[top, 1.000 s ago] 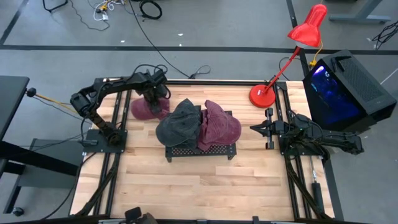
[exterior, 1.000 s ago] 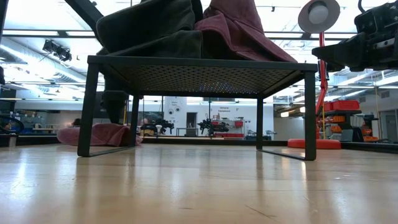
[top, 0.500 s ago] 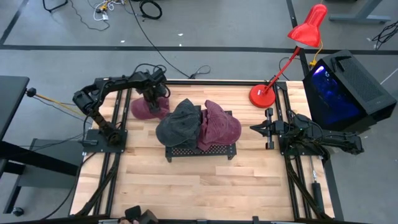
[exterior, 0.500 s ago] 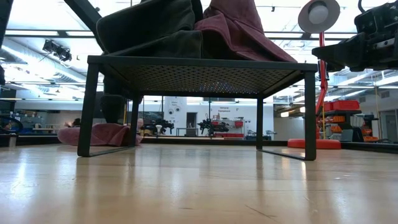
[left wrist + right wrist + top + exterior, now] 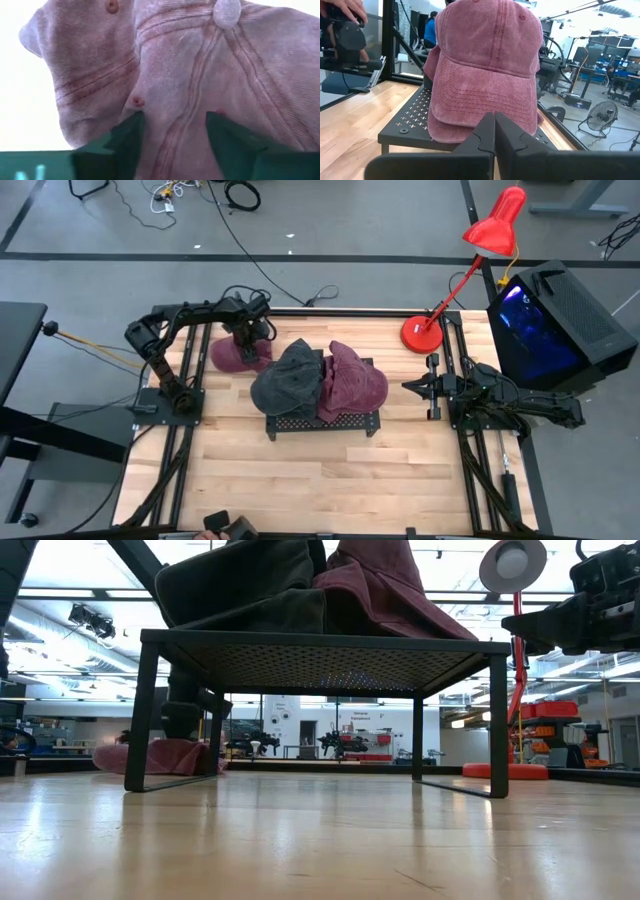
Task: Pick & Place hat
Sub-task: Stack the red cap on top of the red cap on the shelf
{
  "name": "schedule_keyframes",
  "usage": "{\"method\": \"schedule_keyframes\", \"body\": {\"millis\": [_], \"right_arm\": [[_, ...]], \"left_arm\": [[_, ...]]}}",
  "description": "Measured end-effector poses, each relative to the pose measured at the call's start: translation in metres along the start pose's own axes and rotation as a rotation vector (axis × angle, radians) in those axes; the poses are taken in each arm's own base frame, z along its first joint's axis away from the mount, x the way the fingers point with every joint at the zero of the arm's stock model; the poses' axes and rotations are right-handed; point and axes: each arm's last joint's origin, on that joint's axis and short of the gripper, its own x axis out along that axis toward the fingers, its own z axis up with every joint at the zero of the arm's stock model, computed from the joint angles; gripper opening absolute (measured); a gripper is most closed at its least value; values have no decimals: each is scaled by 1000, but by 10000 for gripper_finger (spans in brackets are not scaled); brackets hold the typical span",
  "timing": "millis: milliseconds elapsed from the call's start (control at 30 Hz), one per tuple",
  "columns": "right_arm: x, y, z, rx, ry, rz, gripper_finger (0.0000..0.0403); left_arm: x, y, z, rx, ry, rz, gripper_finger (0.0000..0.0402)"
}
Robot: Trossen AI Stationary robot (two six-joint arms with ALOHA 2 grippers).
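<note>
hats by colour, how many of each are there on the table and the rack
maroon hats: 3, one on the table under the left gripper, two on the black rack
dark grey hats: 1, on the rack
total: 4 hats
</note>
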Motion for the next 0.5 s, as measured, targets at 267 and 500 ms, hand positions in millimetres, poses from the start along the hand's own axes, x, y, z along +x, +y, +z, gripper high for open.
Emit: {"method": "schedule_keyframes", "body": {"millis": [267,500], "right_arm": [[0,0,0,0,0,0,4],[0,0,0,0,0,0,4]], "left_arm": [[0,0,1,0,-8,3,83],[0,1,2,2,-20,8,10]]}}
